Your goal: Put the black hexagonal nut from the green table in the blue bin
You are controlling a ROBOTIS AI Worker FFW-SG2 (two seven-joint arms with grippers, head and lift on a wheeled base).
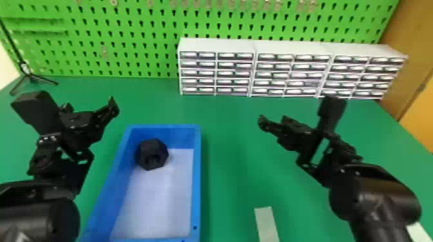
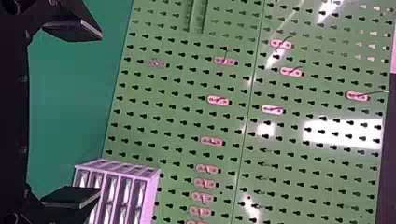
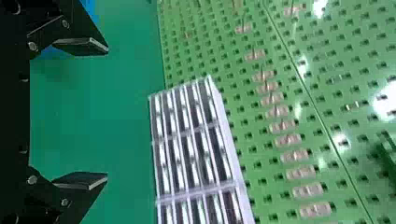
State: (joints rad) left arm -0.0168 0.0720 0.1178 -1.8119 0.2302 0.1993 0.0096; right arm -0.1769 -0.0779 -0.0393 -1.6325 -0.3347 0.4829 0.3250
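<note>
**Bright light, scattered glare**

White glare breaks up the glossy green pegboard [image 2: 243, 116] in both wrist views. In the head view, soft shadow darkens the green table [image 1: 238, 128] beside the blue bin [image 1: 197, 180]; drawer fronts [image 1: 303, 74] glint.

Surface [image 1: 232, 180]: green, plain. Directly upon it: one blue bin [image 1: 197, 180], open-topped, pale-floored, left of centre; one row of white drawer cabinets [image 1: 251, 74], standing side by side, far edge, centre to right; one black tripod stand [image 1: 30, 75], far left; one pale flat strip [image 1: 266, 224], near edge, right of the bin.
</note>
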